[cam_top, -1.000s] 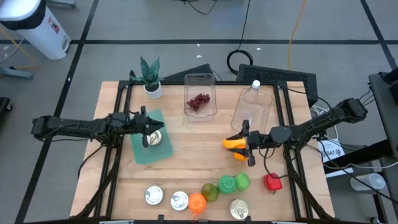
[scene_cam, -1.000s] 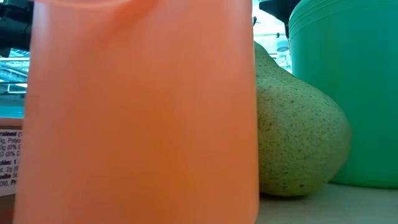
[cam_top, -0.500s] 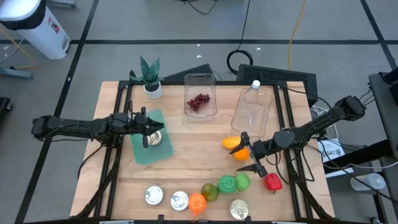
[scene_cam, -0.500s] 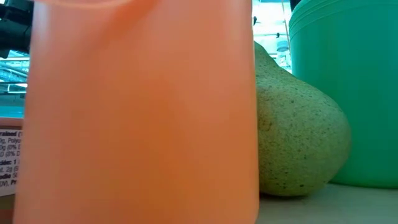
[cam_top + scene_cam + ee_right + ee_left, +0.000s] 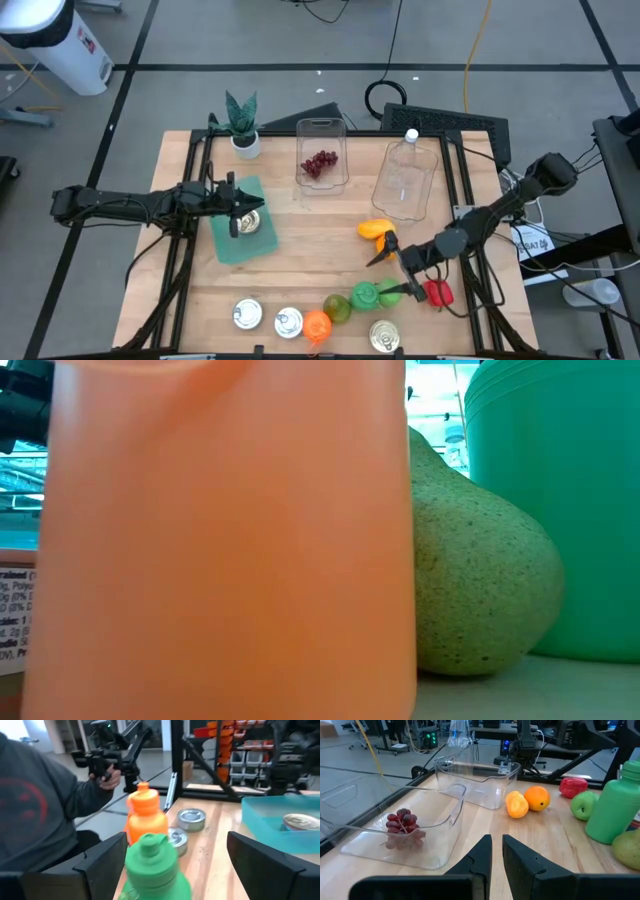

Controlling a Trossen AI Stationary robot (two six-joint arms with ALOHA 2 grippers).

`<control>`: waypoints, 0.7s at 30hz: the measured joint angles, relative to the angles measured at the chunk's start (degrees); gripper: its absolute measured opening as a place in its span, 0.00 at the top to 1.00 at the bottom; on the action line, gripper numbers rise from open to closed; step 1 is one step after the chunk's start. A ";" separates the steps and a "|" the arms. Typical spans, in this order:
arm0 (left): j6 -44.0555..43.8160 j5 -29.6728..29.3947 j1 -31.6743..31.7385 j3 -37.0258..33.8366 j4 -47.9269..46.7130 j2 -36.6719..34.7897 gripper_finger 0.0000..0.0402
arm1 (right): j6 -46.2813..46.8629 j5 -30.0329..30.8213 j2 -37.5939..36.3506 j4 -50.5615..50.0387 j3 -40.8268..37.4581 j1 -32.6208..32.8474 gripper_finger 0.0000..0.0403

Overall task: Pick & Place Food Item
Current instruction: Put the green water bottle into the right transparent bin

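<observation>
**Orange and mango lie free on the table**

Orange (image 5: 387, 243) and mango (image 5: 374, 229) sit touching, right of centre, just near the clear bin (image 5: 407, 178) with a clear bottle in it. The right gripper (image 5: 391, 275) hangs beside them with jaws spread wide and empty, above the green bottle (image 5: 369, 295). The left gripper (image 5: 238, 208) rests over the teal tray (image 5: 226, 245), jaws nearly together, gripping nothing. Grapes (image 5: 319, 162) lie in the far bin.

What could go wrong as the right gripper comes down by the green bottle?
The open right gripper sits close over the green bottle, with the red pepper and green apple crowded alongside; a finger could tip the bottle or knock a neighbour. The pear and orange bottle could then topple too.
</observation>
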 joint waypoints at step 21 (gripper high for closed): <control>-0.02 -0.03 0.00 0.00 -0.13 0.00 0.87 | 0.00 4.33 10.80 21.71 -6.32 5.34 0.14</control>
